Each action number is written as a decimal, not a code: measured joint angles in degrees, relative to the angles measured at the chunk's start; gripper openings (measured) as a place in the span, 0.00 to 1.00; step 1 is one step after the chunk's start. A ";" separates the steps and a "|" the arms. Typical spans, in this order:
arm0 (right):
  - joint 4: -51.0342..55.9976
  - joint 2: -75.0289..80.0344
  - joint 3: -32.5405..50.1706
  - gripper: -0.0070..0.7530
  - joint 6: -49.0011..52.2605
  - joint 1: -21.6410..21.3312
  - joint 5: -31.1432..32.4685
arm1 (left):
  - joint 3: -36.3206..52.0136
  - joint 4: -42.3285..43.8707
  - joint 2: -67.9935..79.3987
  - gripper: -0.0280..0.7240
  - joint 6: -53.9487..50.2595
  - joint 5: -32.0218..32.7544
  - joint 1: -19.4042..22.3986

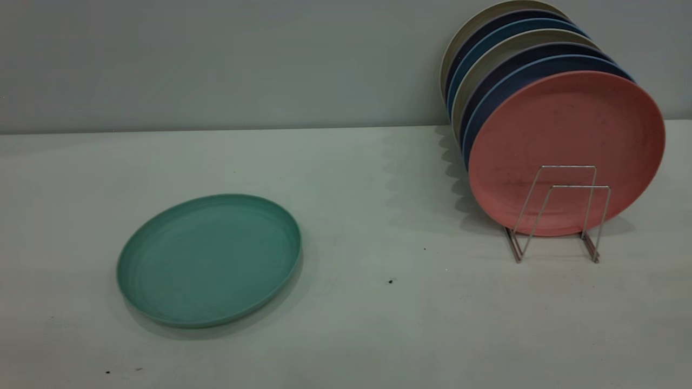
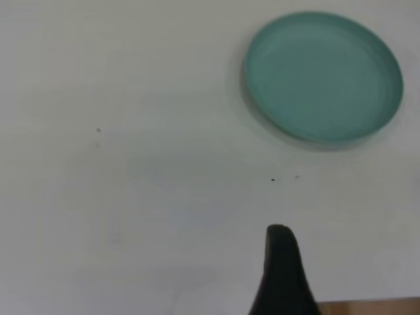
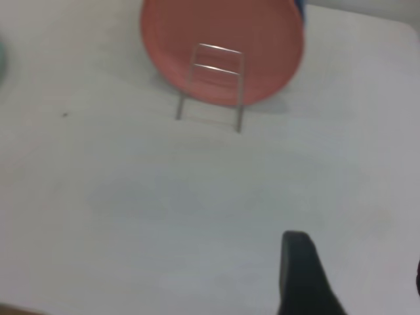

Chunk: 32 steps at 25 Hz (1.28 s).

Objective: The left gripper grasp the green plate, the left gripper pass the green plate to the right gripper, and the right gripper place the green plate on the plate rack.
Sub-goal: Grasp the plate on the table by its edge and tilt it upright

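My fingers first: on my left gripper [image 2: 283,275] only one dark fingertip is showing in the left wrist view, but the gripper is open. Same deal with my right gripper [image 3: 303,275], one finger poking into its own wrist view and a sliver of something dark at the frame edge, but no call on how far open that one is. Neither one is holding anything that I can see, and neither is showing up in the exterior view.

The green plate [image 1: 210,260] is lying flat on the white table [image 1: 357,324] toward the left-front part, rim up, nothing touching it. The plate rack [image 1: 557,216] is sitting over near the right-back corner by the grey wall [image 1: 216,59], and it's packed: a salmon-pink plate [image 1: 565,146] is standing on edge at the front, with a row of dark blue and beige plates [image 1: 508,48] leaning behind it. Two wire loops are standing free in front of the pink plate.

Between the green plate and the rack there's a wide stretch of bare tabletop, just a few small dark specks [image 1: 391,281]. The rack's back loops are hidden behind the plates, so I can't count them. A strip of the table's front edge is peeking in beside my left finger.
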 joint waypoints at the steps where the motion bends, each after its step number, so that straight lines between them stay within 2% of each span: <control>1: 1.53 2.02 0.00 0.57 -1.25 0.00 -1.40 | 0.00 -0.69 3.50 0.77 0.00 -1.79 0.00; 6: 10.96 13.51 0.00 0.58 -9.52 0.00 -8.46 | 0.00 -5.81 20.31 0.77 3.80 -9.90 0.00; 11: 17.22 23.59 -0.05 0.59 -15.36 0.00 -12.38 | 0.00 -13.78 37.85 0.77 10.28 -22.39 0.00; 18: 19.93 29.35 -0.06 0.59 -19.21 0.00 -14.81 | -0.07 -33.34 61.06 0.71 27.32 -34.91 0.75; 27: 20.12 29.55 -0.11 0.59 -20.44 0.00 -15.70 | -6.42 -62.35 82.15 0.70 57.31 -36.13 9.93; 32: 20.12 29.55 -0.11 0.59 -20.85 0.00 -15.93 | -10.44 -72.03 92.16 0.70 65.07 -33.14 13.31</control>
